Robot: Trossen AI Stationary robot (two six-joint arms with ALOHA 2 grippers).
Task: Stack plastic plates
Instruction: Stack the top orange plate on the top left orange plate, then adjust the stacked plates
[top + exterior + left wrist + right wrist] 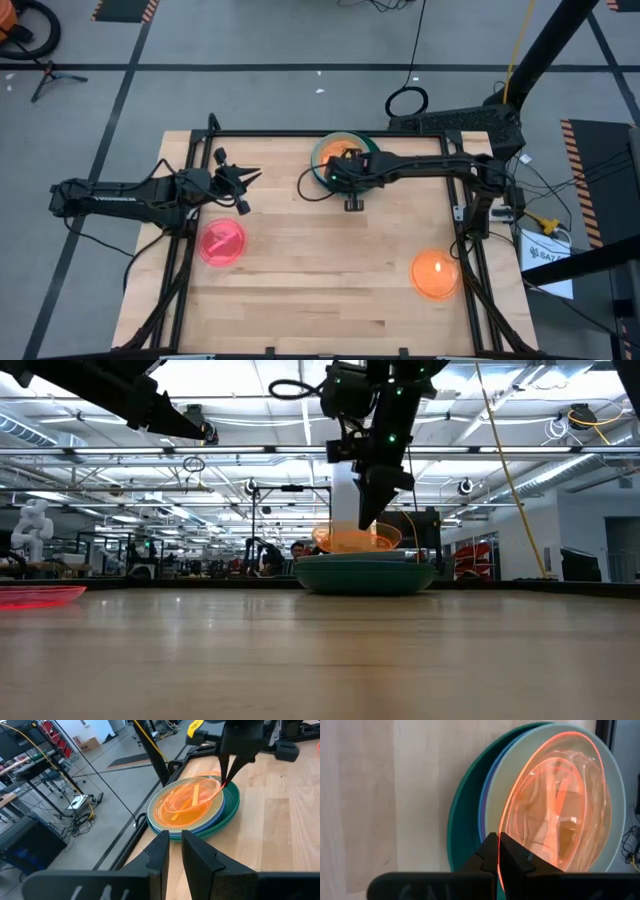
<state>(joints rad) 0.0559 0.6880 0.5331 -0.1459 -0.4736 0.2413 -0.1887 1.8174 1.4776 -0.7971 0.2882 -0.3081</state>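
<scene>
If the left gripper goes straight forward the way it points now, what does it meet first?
Most likely the stack of plates at the table's far edge: the left gripper points at it, with only bare table between. The right gripper already pinches the top orange plate's rim there.

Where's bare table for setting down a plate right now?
The wide middle, between the pink plate, the lone orange plate and the plate stack, is bare wood. The far edge is crowded: the right gripper pinches an orange plate's rim over the stack.
</scene>
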